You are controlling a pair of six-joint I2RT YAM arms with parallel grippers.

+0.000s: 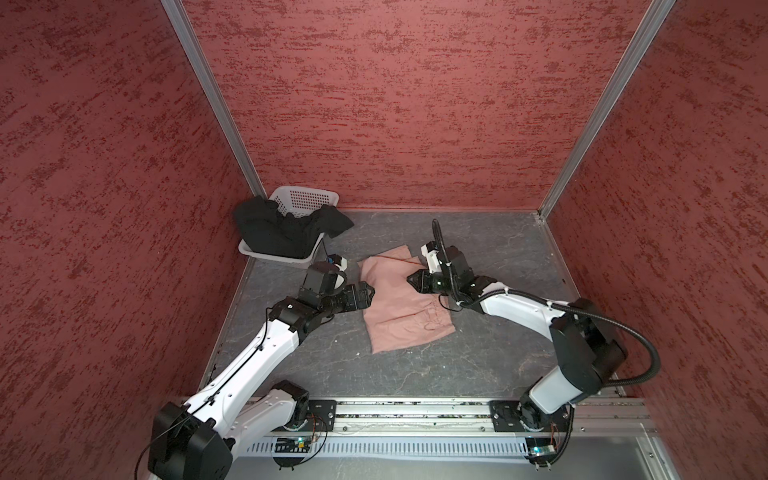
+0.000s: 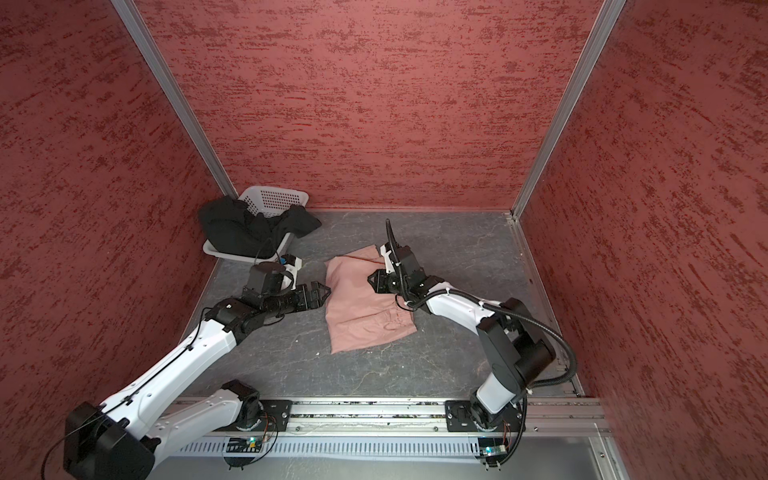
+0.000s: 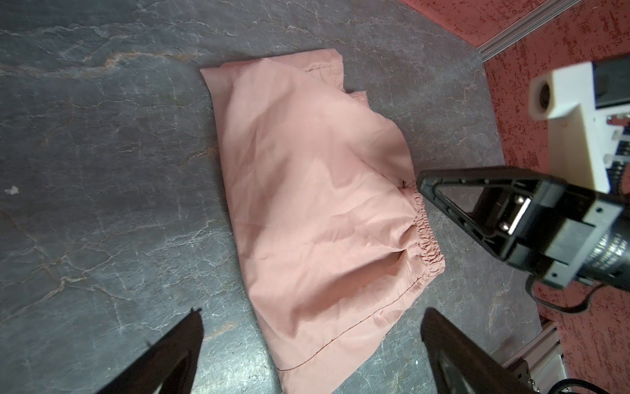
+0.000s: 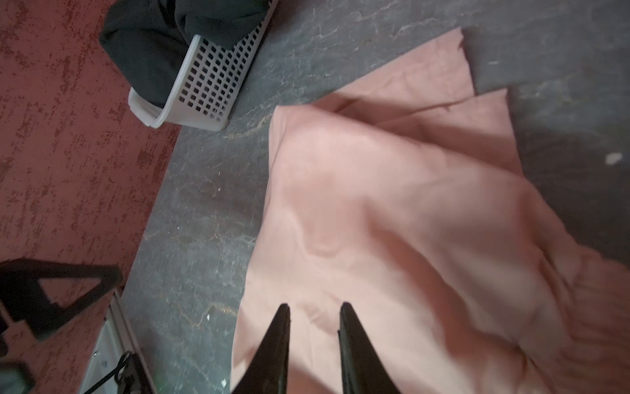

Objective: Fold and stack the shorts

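In the far left corner the white basket (image 1: pixel 309 198) holds the black shorts (image 1: pixel 270 232), which spill over its rim, parked there, I'd guess, until their turn. The left hand (image 1: pixel 369 294) hovers spread wide just beside the pink shorts (image 1: pixel 399 309), which lie partly folded mid-surface (image 1: pixel 490 249). The right hand (image 4: pixel 313 307), narrowly parted and pinching nothing, hangs over their other edge. Its arm hides part of the waistband, and no logo shows on the black pair.
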